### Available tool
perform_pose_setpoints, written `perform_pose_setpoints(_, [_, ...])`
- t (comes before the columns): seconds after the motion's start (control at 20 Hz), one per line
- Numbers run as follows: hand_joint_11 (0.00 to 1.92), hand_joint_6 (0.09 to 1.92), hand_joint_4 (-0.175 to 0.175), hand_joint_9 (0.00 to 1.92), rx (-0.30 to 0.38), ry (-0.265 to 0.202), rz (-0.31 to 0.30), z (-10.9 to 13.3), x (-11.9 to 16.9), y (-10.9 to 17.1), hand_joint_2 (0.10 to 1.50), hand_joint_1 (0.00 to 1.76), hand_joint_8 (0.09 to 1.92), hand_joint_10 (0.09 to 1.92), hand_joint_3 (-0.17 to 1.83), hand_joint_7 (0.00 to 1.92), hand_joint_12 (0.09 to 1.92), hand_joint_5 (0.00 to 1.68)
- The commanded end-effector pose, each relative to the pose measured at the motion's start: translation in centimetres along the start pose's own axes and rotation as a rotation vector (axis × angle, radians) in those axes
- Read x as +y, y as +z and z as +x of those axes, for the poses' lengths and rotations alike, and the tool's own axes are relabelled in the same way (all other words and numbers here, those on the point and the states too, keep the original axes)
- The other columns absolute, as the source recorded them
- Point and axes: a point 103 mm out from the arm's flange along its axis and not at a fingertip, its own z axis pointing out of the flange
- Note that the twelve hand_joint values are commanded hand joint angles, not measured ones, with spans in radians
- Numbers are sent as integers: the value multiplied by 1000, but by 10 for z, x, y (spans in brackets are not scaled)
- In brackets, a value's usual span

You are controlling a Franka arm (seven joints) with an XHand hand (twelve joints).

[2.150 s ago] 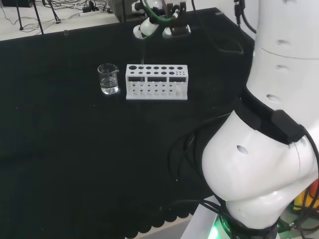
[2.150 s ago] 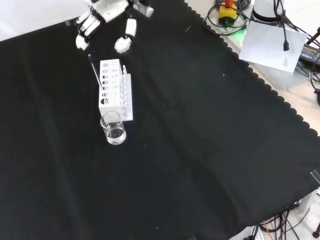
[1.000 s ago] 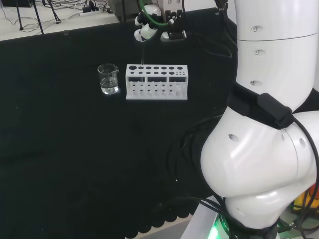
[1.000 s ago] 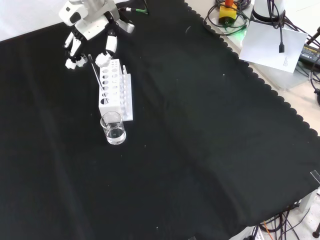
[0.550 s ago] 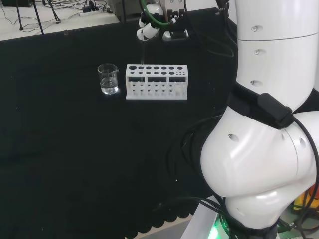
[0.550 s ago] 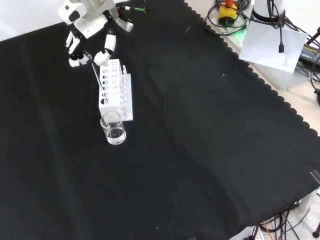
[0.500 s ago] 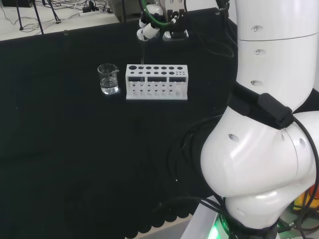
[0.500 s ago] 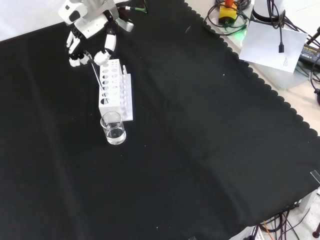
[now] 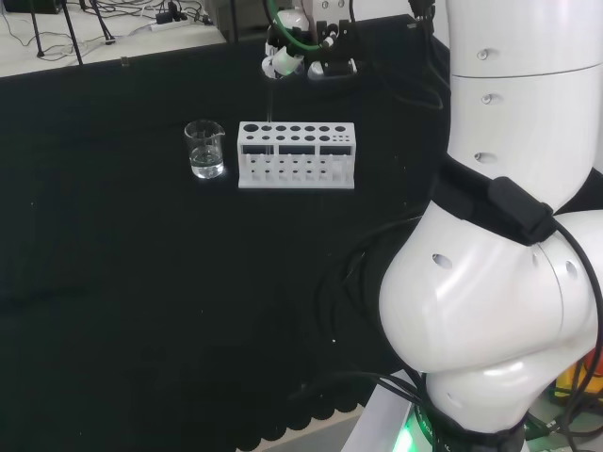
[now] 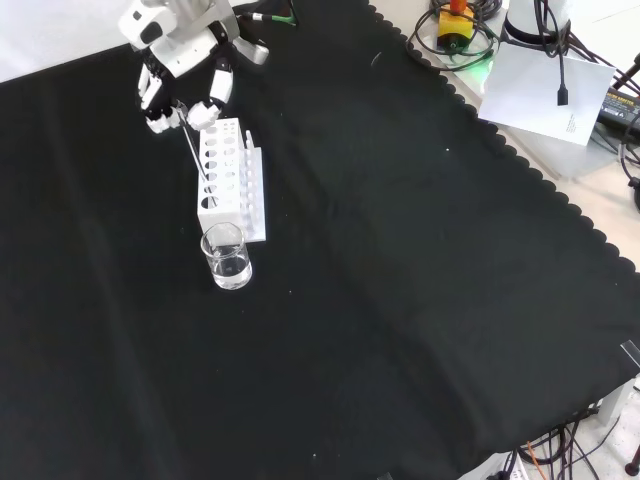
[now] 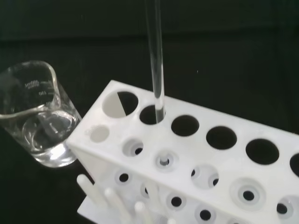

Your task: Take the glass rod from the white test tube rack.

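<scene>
Rod (image 10: 190, 150) of glass stands in the white rack's (image 10: 228, 180) second hole from the beaker (image 10: 228, 258) end; hand (image 10: 180, 62), at rack's 12 o'clock in front view, closes curled fingers around its top; surface (image 10: 400, 300) around lies open.

In your head view, the white test tube rack (image 9: 297, 154) stands on the black cloth (image 9: 141, 282), and a small glass beaker (image 9: 204, 149) stands just beside it on the left. The thin glass rod (image 9: 270, 111) rises from a hole near the rack's left end. The hand (image 9: 306, 49) is at the rod's top, its fingers closing around it. The arm's white links (image 9: 509, 235) are at the right.
</scene>
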Motion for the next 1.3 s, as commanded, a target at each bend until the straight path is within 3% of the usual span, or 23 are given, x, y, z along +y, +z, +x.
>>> perform_pose_setpoints(0.05, [869,1037,-175,1236,-19,-29,-31,11,3,-3,911,911,975,908,652,1004,1233,569])
perform_pose_setpoints(0.45, [1115,1069,-175,1355,-39,-46,-34,21,7,0,886,1011,1052,992,702,1033,1155,615])
perform_pose_setpoints(0.6, [1499,1243,-175,1507,-69,-37,-109,24,5,-3,1019,1169,1206,1054,378,944,993,773])
perform_pose_setpoints(0.75, [1707,1254,-175,1616,-81,-38,-134,26,5,-4,863,1244,1275,1086,611,950,874,878])
perform_pose_setpoints(0.9, [1743,1261,-175,1648,-66,-47,-158,23,4,-4,768,1261,1288,1096,769,982,861,920])
perform_pose_setpoints(1.05, [1740,1116,-175,1682,-37,-83,-278,22,-2,-14,763,1196,1260,1049,696,1306,816,1007])
perform_pose_setpoints(1.15, [1724,1108,-175,1682,-43,-102,-329,26,-7,-24,655,1261,1183,1019,858,1200,786,1052])
perform_pose_setpoints(1.3, [1729,981,-175,1721,-48,-102,-370,36,-22,-47,648,1221,1177,959,808,1422,754,1123])
